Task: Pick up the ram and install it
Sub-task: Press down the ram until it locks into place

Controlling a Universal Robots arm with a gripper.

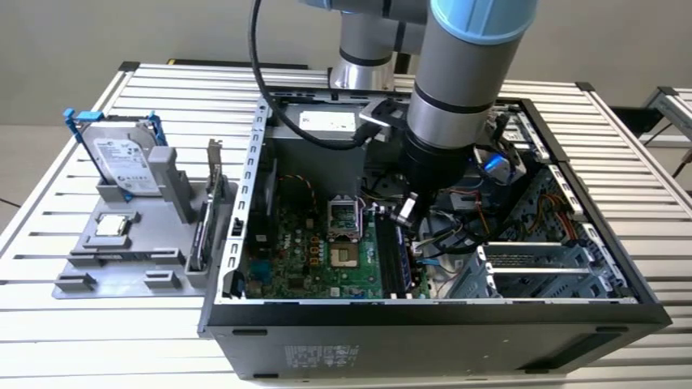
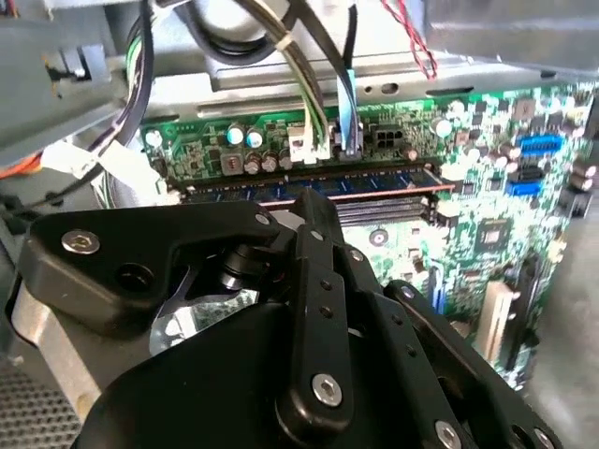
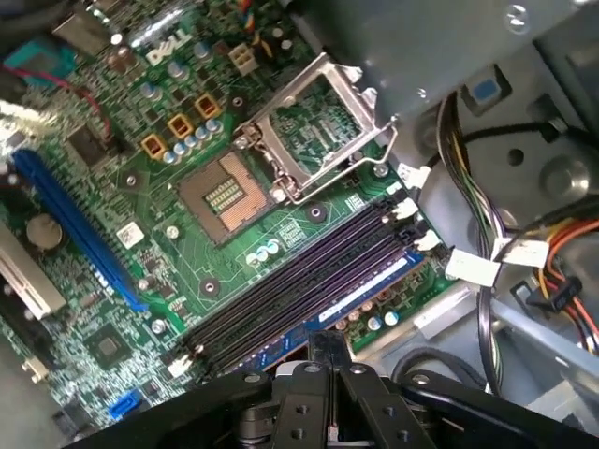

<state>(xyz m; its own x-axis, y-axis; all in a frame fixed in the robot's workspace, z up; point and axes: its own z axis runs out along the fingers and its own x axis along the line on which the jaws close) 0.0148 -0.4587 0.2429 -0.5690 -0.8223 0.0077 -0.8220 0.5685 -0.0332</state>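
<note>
The ram (image 3: 374,283) is a long blue stick lying in the outermost of the motherboard's black slots. In the second wrist view the ram (image 2: 374,181) shows its row of dark chips, level along the slot. My gripper (image 3: 324,339) hangs straight over its middle, black fingers drawn together, tips still above the stick's top edge. The second wrist view has the gripper (image 2: 307,198) short of that edge. In the exterior view the arm reaches down into the open computer case, with the gripper (image 1: 407,212) over the ram (image 1: 396,259) beside the CPU socket.
The CPU socket (image 1: 340,219) stands open with its metal lid raised. Bundled cables (image 1: 459,231) and a drive cage (image 1: 536,271) crowd the exterior view's right of the slots. Outside the case, a grey holder (image 1: 130,259) carries a hard drive (image 1: 119,158) and a dark card (image 1: 211,203).
</note>
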